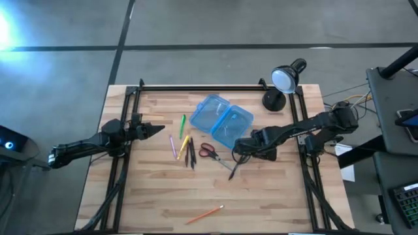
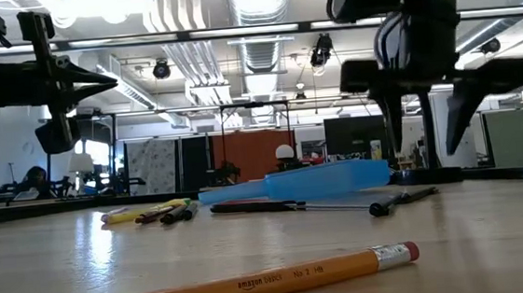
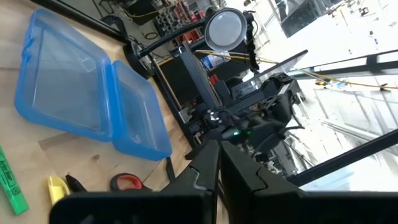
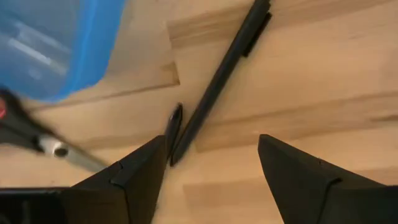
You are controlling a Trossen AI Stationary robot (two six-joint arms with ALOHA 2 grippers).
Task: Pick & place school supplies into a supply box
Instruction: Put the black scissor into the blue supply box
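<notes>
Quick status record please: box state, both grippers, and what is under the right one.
supply box: open, both halves flat on the table, looks empty
right gripper: jaws open, above a black pen
black pen: on the wood beside the scissors, ungrasped
left gripper: jaws shut, raised at table's left side
orange pencil: alone near the front edge

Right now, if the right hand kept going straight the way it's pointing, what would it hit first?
Most likely the black pen. The right hand, fingers open, hangs just above the table, aimed down at it, and the pen lies in line with the gap. Height is hard to judge; otherwise bare wood comes first.
</notes>
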